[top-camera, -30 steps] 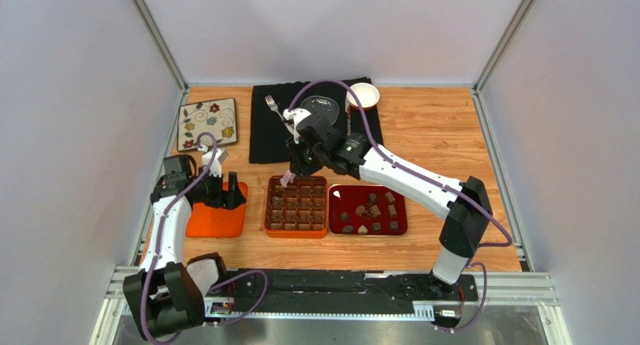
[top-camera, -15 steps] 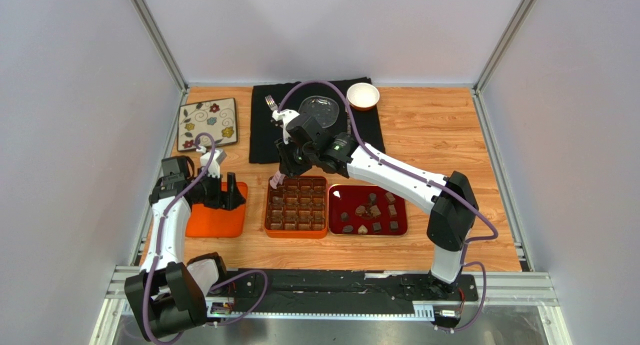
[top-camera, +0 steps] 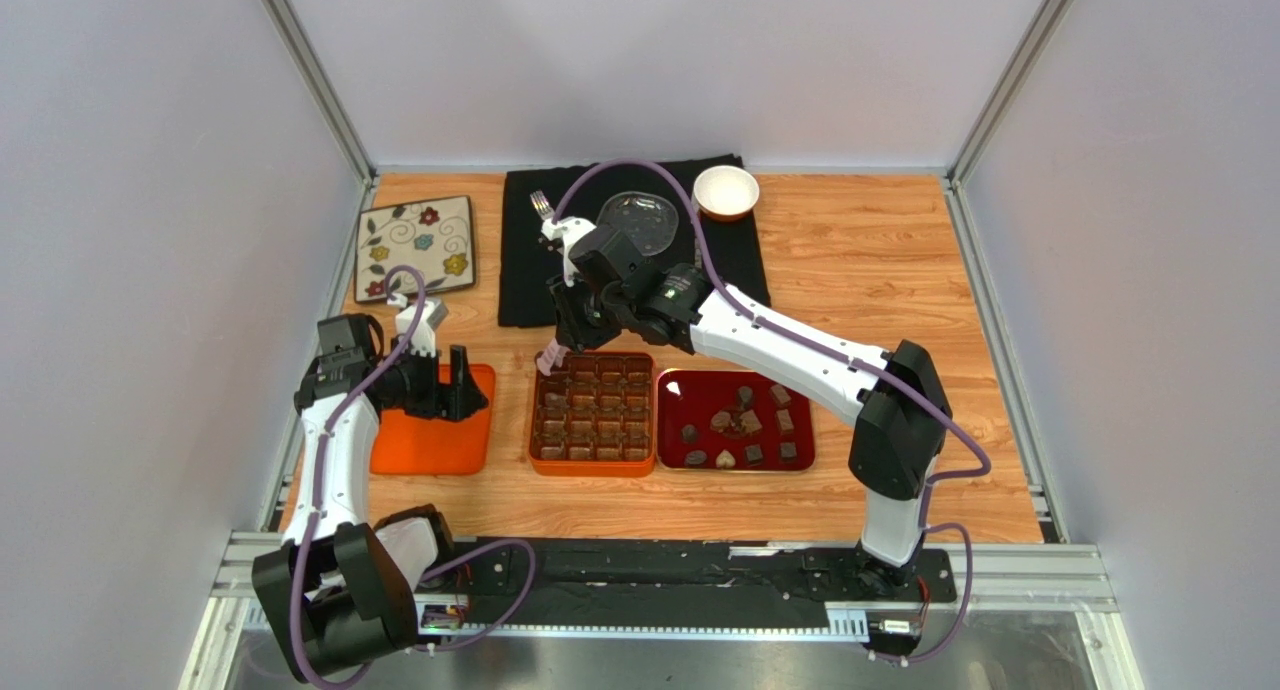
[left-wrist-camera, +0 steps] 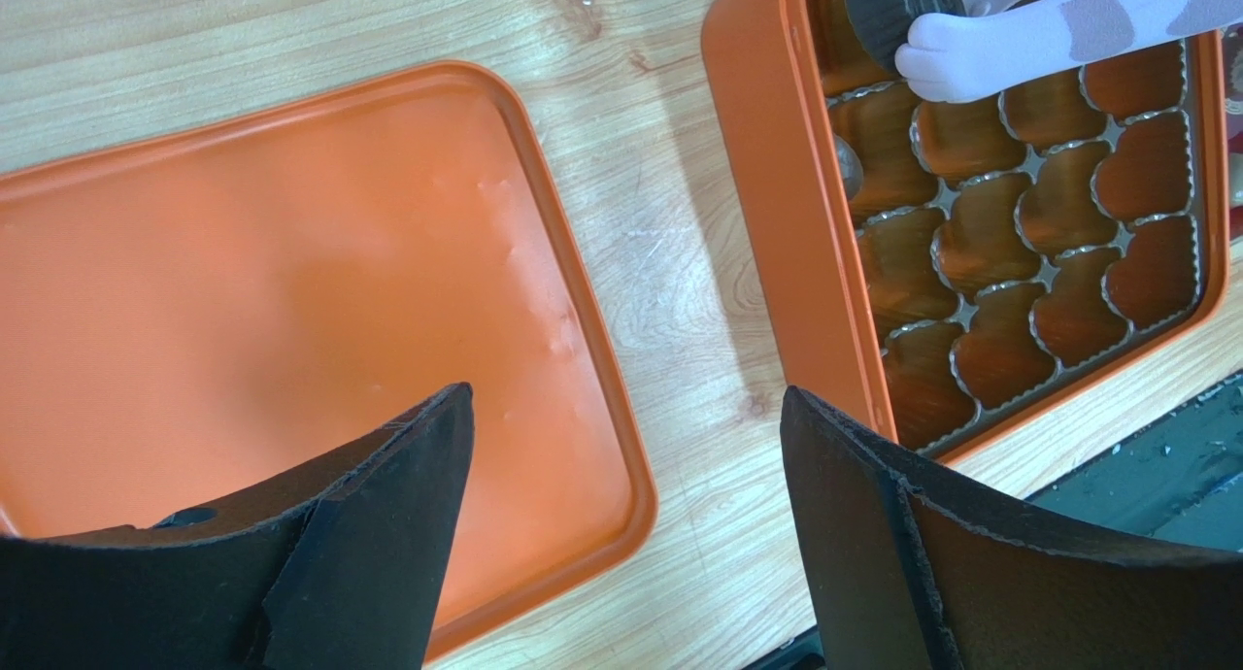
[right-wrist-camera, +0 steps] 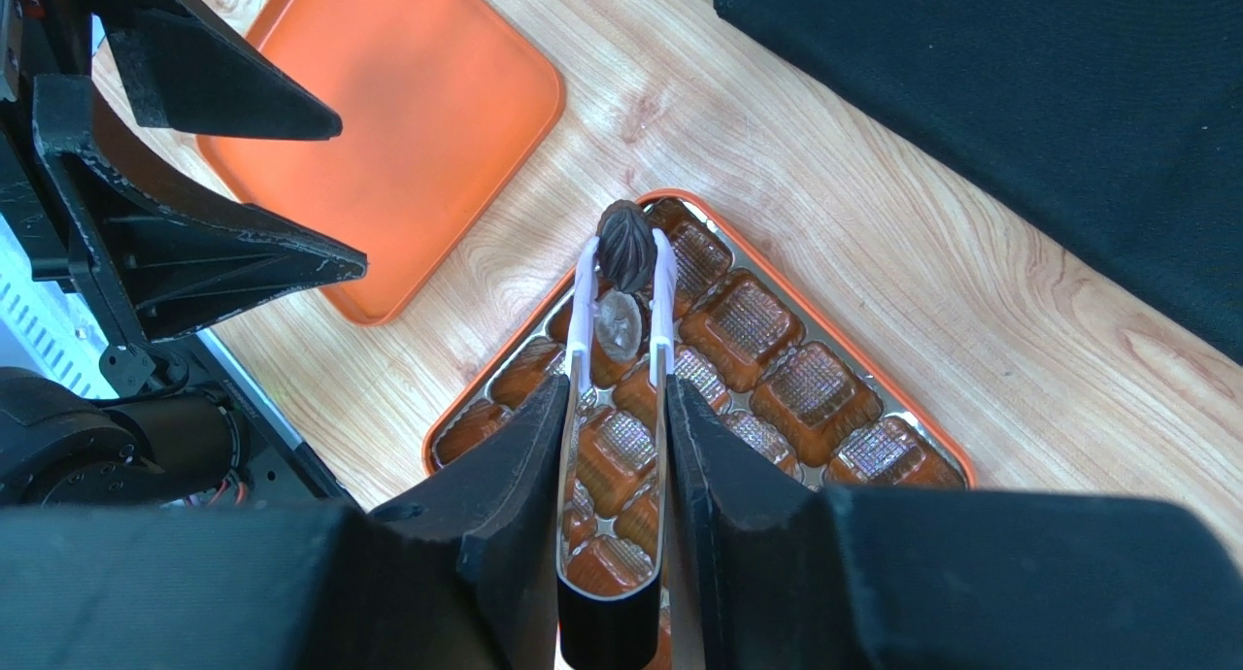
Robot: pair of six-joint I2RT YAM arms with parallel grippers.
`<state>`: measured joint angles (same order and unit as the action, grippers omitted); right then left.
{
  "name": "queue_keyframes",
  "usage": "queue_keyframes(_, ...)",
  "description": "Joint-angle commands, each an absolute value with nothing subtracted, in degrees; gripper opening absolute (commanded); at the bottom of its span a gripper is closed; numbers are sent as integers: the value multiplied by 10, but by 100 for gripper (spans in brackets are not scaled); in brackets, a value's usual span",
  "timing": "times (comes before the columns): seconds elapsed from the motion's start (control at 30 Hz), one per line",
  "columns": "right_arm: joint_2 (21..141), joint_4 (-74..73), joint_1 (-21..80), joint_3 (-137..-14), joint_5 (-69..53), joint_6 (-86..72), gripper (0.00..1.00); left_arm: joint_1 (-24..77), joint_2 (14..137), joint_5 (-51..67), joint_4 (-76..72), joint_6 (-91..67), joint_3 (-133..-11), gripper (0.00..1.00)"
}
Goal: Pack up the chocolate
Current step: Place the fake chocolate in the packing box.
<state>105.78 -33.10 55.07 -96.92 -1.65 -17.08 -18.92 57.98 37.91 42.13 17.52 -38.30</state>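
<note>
My right gripper (right-wrist-camera: 616, 393) is shut on white tongs (right-wrist-camera: 582, 321). The tongs' tips pinch a dark round chocolate (right-wrist-camera: 628, 245) over the far-left corner of the orange box (right-wrist-camera: 737, 328), whose compartments show brown and glossy. In the top view the right gripper (top-camera: 564, 348) hangs at that corner of the box (top-camera: 532, 420). Several more chocolate pieces (top-camera: 747, 420) lie in the red tray (top-camera: 663, 420) to the right. My left gripper (left-wrist-camera: 628, 396) is open and empty, over the right edge of the flat orange lid (left-wrist-camera: 263, 292) and the wood beside it.
A black cloth (top-camera: 526, 278) lies behind the box with a fork (top-camera: 544, 207) and a clear glass dish (top-camera: 639, 218) on it. A white bowl (top-camera: 726, 192) sits at its far right corner. A floral tile (top-camera: 415, 246) rests at the back left.
The right gripper has carried the tongs and chocolate slightly left, over the box's far-left corner. The left arm has barely moved and stays open.
</note>
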Motion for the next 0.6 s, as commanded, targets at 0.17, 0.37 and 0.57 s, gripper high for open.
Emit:
queue_keyframes(0.17,1049,-306,553,-986,-13,-163,32,-199,574,399,423,199,-385,85)
queue_keyframes(0.37,1049,-307,553,-982,-11,-161,35,-200,573,399,424,200,-388,85)
queue_keyframes(0.57,1042,-308,553,-978,-5,-159,32,-200,574,399,425,199,-387,85)
